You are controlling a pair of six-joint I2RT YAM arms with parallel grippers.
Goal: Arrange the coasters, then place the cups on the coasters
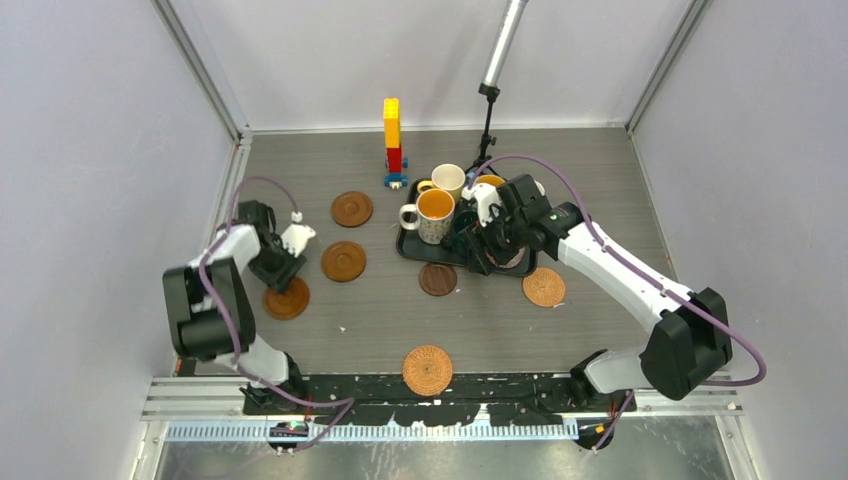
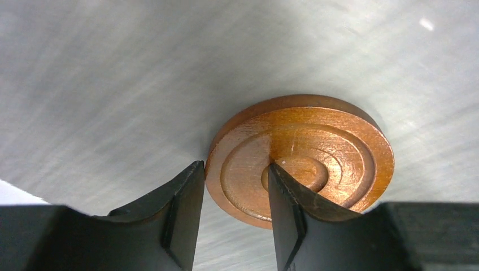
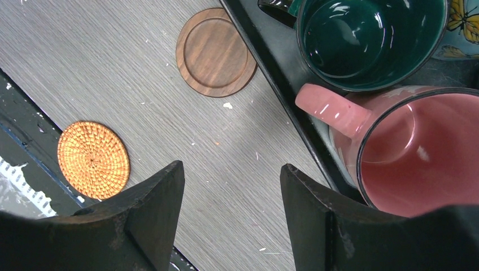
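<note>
The left jaws are closed on the rim of a glossy brown round wooden coaster (image 2: 316, 152) at the left side of the grey bench (image 1: 380, 325). One jaw is outside the edge and one on its centre. This hold is shallow, so the arm should move slowly and keep the disc level. The right jaws stand open and empty beside the pink ceramic mug (image 3: 418, 152).

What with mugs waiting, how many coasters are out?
6: three glossy brown coasters at left, the nearest in the left gripper; one dark coaster before the tray; two woven coasters nearer; none seems hidden.
</note>
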